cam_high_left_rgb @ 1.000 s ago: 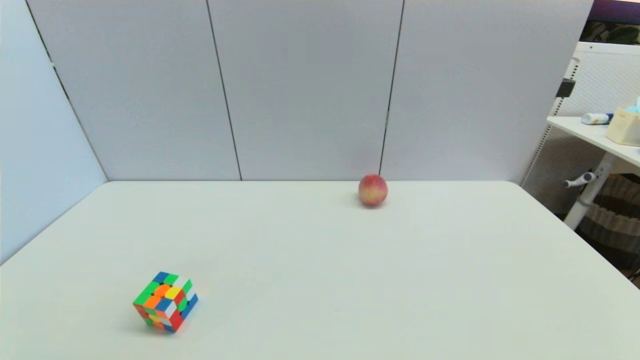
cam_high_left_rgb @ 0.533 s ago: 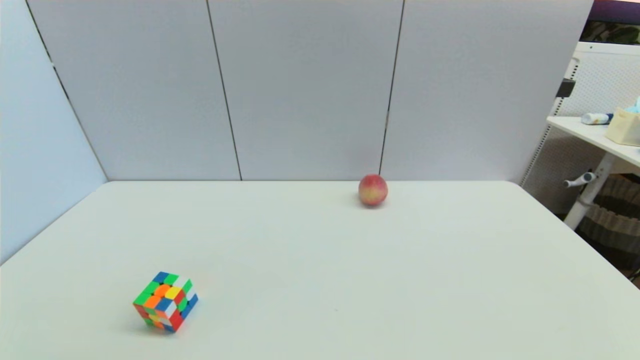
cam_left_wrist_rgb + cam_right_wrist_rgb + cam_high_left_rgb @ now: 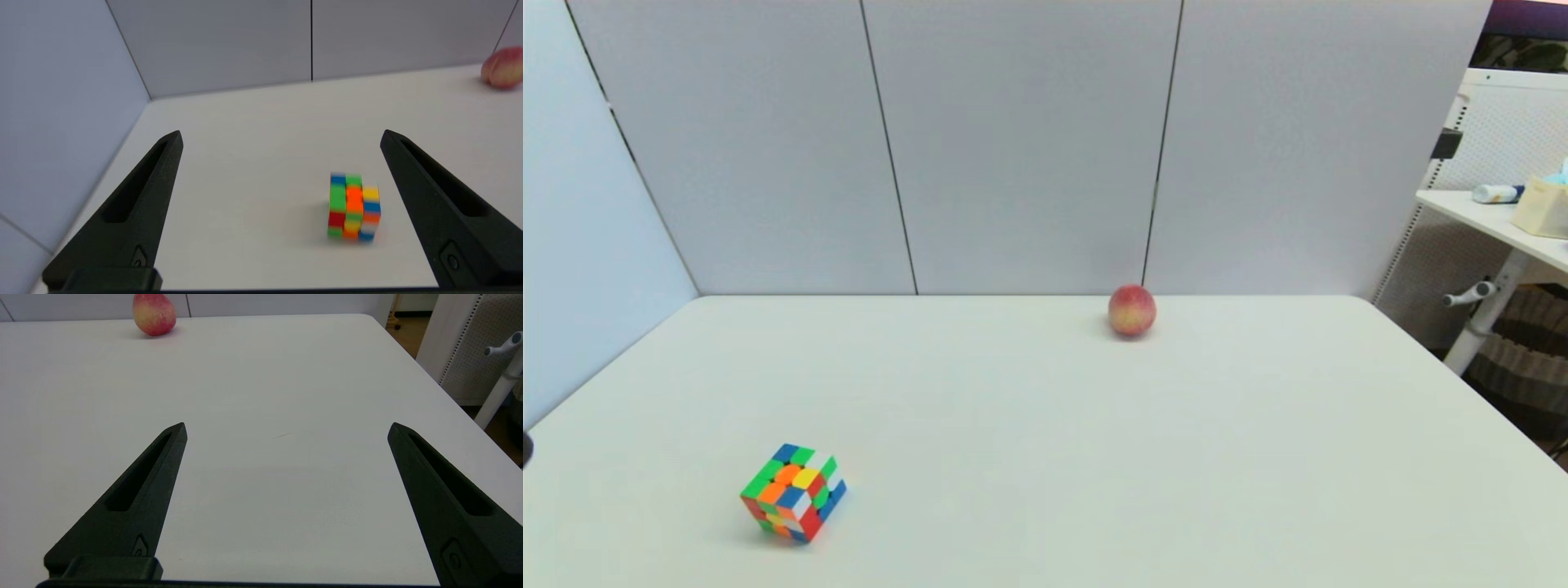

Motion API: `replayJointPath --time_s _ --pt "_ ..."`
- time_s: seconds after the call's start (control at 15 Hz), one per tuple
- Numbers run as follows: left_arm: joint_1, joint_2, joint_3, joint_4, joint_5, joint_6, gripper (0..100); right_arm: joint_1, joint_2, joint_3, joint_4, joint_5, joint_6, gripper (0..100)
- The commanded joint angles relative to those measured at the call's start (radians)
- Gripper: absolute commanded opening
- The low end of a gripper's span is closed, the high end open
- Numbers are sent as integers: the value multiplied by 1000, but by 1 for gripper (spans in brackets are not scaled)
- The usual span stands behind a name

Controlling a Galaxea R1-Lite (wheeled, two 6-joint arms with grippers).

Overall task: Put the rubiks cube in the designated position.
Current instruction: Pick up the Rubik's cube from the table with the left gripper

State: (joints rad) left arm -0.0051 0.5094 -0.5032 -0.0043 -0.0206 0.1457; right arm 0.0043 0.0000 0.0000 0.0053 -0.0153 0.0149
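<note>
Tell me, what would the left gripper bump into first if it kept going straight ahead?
Probably the rubiks cube. It sits ahead of the open left gripper, nearer one finger, so it might just clip it. Depth is hard to judge.

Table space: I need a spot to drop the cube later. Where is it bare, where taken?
Bare: the wide stretch of table between the rubiks cube near the front left and the peach by the back wall, and the rest of the right half. Only those two spots are taken. The left gripper is open, facing the cube.
</note>
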Motion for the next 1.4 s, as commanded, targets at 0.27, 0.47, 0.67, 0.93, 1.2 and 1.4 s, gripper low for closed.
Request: replayJointPath --time_s 0.27,0.47,0.67,0.93,1.2,1.4 --pt "-125 544 -497 162 -10 41 100 0 0 0 1 0 0 100" --pt "-219 621 -563 339 -10 35 100 0 0 2 -1 0 0 100" --pt "-279 702 -618 564 -10 28 100 0 0 2 -1 -2 0 100" --pt "-288 813 -617 641 -10 23 100 0 2 2 -1 0 0 100" --pt "-288 896 -597 662 -18 -12 100 0 0 0 1 0 0 100" --pt "-288 949 -575 664 -27 -60 100 0 0 2 -1 0 0 100"
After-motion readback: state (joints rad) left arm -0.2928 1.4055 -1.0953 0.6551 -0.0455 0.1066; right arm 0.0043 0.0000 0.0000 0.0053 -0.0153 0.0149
